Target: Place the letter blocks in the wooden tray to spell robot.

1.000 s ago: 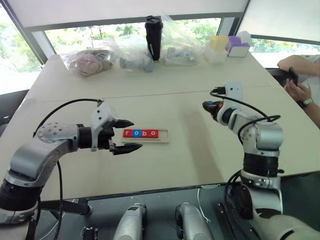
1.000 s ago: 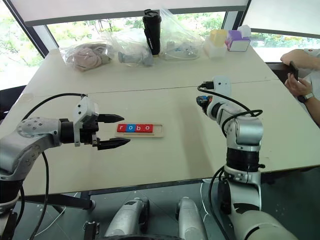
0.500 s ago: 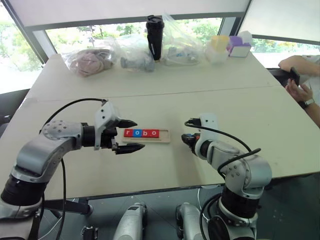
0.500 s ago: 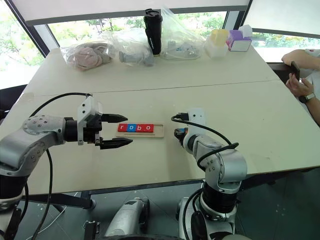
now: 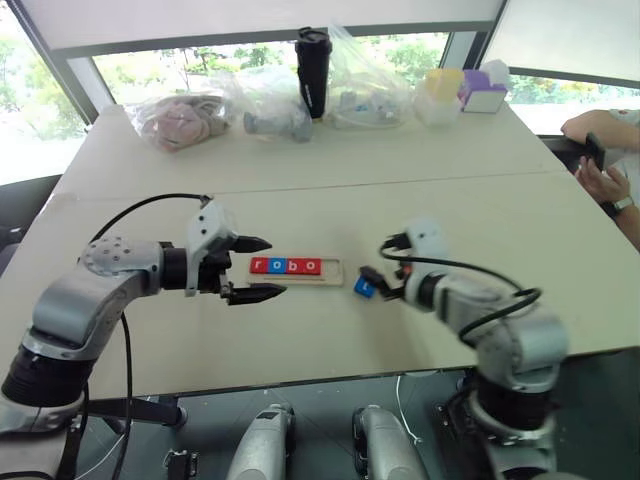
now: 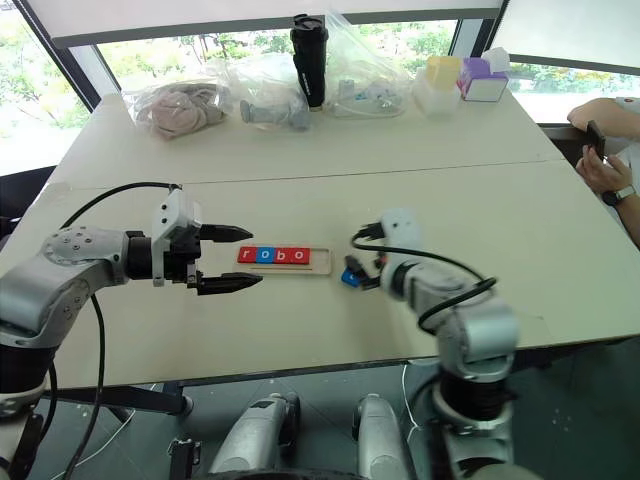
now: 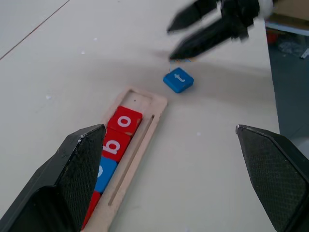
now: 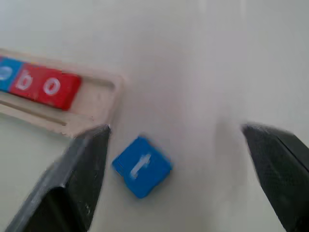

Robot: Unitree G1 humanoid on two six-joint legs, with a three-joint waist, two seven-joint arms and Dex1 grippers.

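- Head views: my left fingers (image 5: 262, 268) hover spread wide, empty, just beside the left end of the wooden tray (image 5: 334, 272) on the desk (image 5: 400, 190).
- Head views: four letter blocks (image 5: 285, 266) sit in the tray, reading r, o, b, o; the slot at its right end is open.
- Head views: the blue t block (image 5: 365, 287) lies on the desk just beside the tray's right end, outside it. My right fingers (image 5: 381, 282) stand apart next to it, gripping nothing.
- Left wrist view: my fingers (image 7: 77, 169) frame the tray, wide apart. The t block lies flat past the tray's far end, the other arm's fingers just beyond it.
- Right wrist view: my fingers (image 8: 87, 164) stand wide around the t block, which rests tilted askew to the tray, close to its end and clear of both fingers.
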